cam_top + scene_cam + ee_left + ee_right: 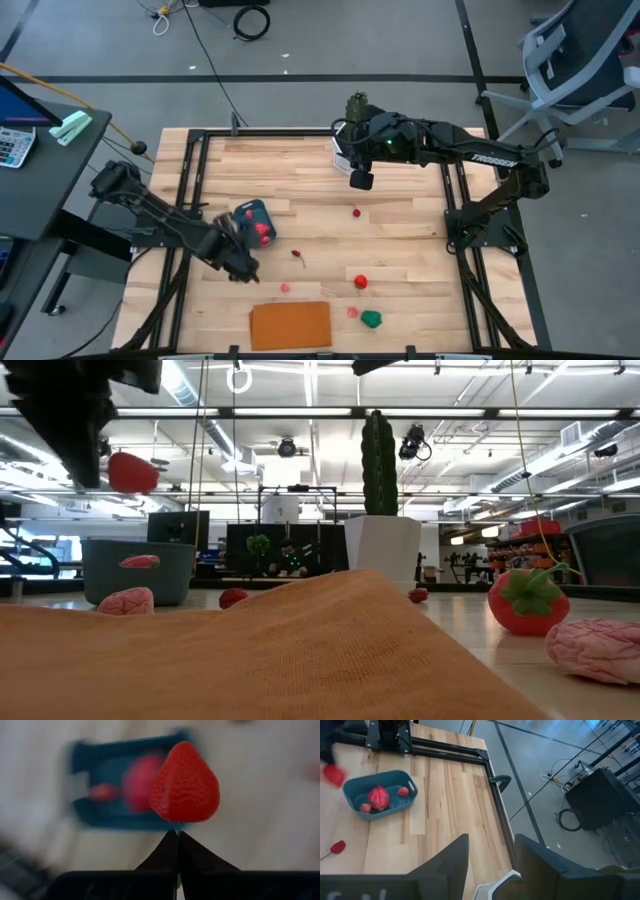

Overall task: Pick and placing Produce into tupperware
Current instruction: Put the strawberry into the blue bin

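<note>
My left gripper hovers just by the near side of the teal tupperware and is shut on a red toy strawberry, which the low view shows high above the tabletop. The tupperware rests on its base and holds several red pieces. My right gripper is open and touches nothing, raised near the table's far edge. More produce lies loose on the wood: a cherry, a red piece, pink pieces and a green one. My left gripper pinches the strawberry's thin green stem between its two shut fingertips. The berry stands out beyond the fingertips and is lifted clear of the table, near the tupperware.
A folded orange cloth lies at the near edge. A tall green cactus in a white pot stands at the far edge beside my right gripper. A small red piece sits mid-table. Black frame rails run along both sides.
</note>
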Tool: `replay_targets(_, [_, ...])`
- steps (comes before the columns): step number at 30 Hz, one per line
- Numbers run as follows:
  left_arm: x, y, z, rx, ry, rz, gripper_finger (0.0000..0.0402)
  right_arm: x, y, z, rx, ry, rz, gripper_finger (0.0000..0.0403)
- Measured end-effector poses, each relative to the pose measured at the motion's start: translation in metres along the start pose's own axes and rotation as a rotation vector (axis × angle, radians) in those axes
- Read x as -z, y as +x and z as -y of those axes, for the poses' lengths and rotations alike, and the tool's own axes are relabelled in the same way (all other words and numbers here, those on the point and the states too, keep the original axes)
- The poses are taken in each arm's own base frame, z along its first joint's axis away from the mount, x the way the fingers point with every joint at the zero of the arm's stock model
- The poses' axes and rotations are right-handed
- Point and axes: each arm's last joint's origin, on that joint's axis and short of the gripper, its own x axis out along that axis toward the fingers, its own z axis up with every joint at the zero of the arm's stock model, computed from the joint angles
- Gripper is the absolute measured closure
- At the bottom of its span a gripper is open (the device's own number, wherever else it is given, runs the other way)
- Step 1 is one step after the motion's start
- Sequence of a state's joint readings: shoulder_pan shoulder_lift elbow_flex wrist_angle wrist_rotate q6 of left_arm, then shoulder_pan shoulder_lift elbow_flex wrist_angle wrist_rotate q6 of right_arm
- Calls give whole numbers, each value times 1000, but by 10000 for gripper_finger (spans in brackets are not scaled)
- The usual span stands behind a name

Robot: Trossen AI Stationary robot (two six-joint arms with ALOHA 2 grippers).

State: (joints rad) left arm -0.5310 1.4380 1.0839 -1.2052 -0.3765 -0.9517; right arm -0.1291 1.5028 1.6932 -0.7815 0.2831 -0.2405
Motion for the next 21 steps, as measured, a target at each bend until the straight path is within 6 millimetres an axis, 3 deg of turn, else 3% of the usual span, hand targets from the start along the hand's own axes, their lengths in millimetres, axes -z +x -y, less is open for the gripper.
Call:
replay_targets(3, [-5,0,-19,-128,-61,-62,399,0,0,0,-1,-1,-4,235])
replay_targets(7, [-17,6,-35,-173,-81,-108,398,1,0,0,-3,-4,-14,235])
replay_targets(14, [-51,24,-57,-97,-85,-91,399,2,0,-1,-5,-4,-18,235])
replay_targets(21, [-62,34,-79,-10,-128,-204,398,10,-1,-2,-23,13,-102,235])
